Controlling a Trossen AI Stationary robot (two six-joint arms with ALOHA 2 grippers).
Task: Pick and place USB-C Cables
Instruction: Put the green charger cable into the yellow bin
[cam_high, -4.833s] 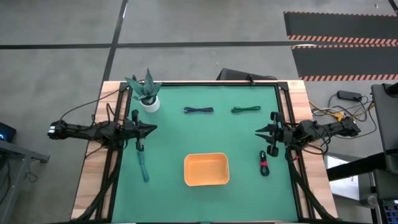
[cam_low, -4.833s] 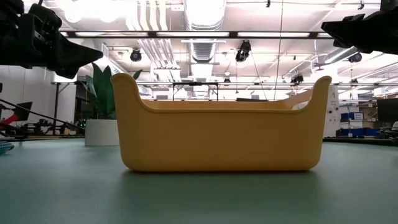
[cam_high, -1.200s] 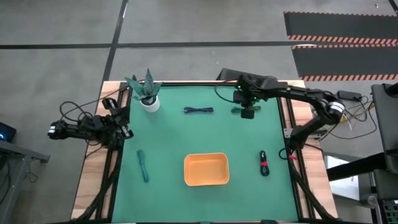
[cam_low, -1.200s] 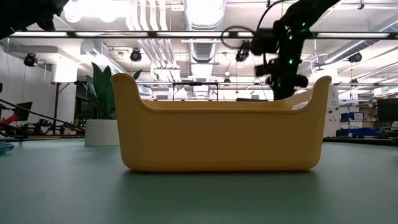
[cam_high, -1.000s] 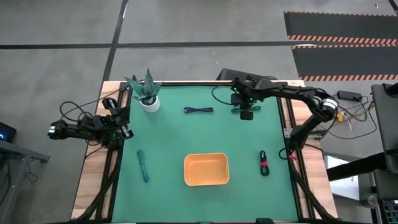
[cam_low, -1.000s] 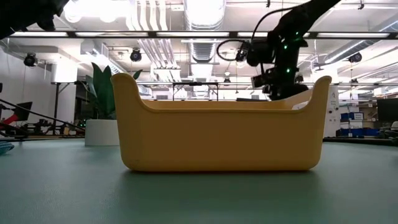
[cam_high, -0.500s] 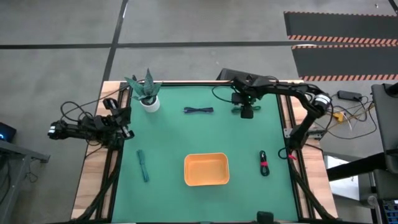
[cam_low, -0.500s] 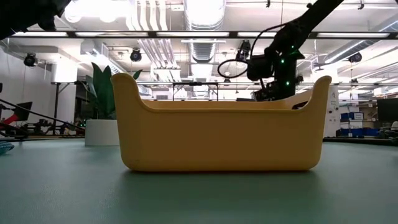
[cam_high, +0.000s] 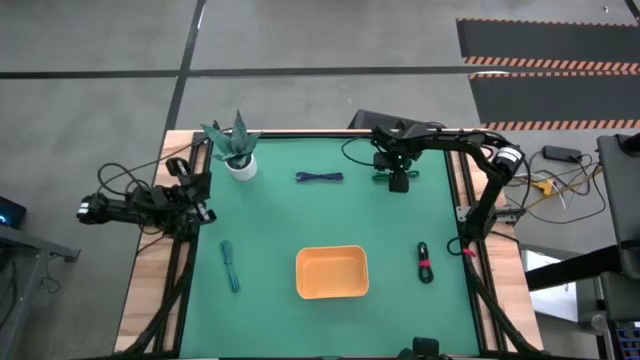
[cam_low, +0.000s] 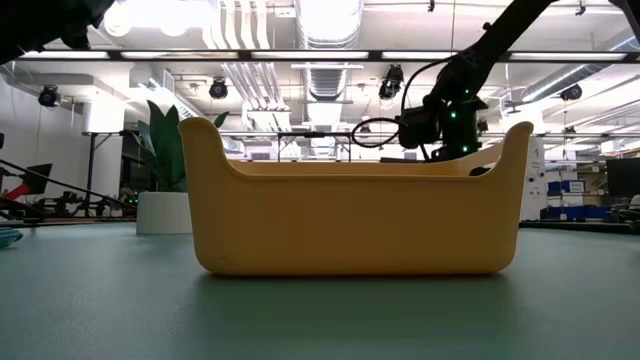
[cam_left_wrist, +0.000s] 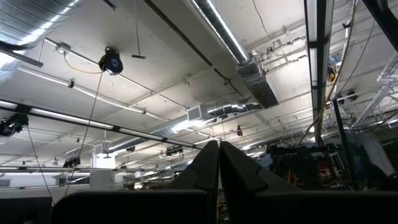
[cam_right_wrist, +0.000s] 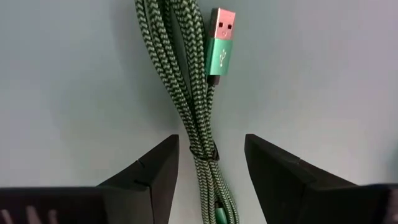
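Observation:
The green USB-C cable (cam_right_wrist: 193, 93), a braided bundle with a pink-tipped plug, lies flat on the green mat near the far right. My right gripper (cam_right_wrist: 211, 143) is open straight above it, pointing down, one finger on either side of the bundle's middle; I see a small gap on each side. The dark blue cable (cam_high: 319, 178), the teal cable (cam_high: 229, 266) and the black cable with a red band (cam_high: 425, 262) lie loose on the mat. My left gripper (cam_left_wrist: 219, 152) is shut, empty, at the table's left edge, pointing up at the ceiling.
An orange tray (cam_high: 332, 272) stands at the near middle of the mat, and it fills the low view. A potted plant (cam_high: 236, 150) stands at the far left corner. Black arm wires loop beside my right gripper (cam_high: 398, 182). Bare mat lies between the cables.
My right gripper has come down toward the green cable at the far right of the mat, sinking behind the tray's rim in the low view, while its arm has reached out over the mat. No cable has moved.

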